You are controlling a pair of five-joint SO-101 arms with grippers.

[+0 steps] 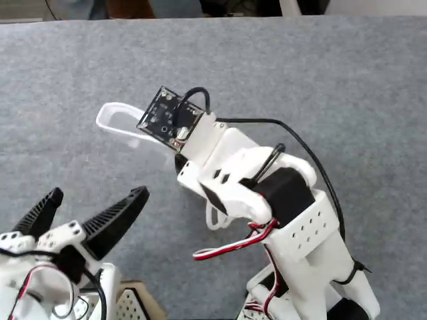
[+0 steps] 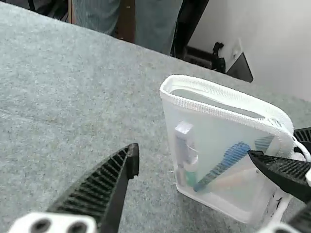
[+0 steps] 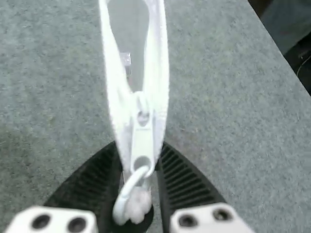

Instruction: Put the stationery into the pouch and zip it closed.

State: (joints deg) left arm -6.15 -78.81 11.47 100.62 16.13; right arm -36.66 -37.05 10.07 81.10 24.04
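Note:
A translucent white pouch stands upright on the grey cloth, its zipped edge on top and gaping open. Inside it I see a blue pen and a white tube. My right gripper is shut on the pouch's end, just below the zipper slider, whose pull ring hangs between the fingers. In the high view the pouch pokes out from under the right arm's wrist camera. My left gripper is open and holds nothing, its fingers spread in front of the pouch's flat side.
Grey felt covers the table, with free room to the left and behind the pouch. A brown cardboard corner lies at the near edge by the left arm. The table's far edge has dark clutter beyond it.

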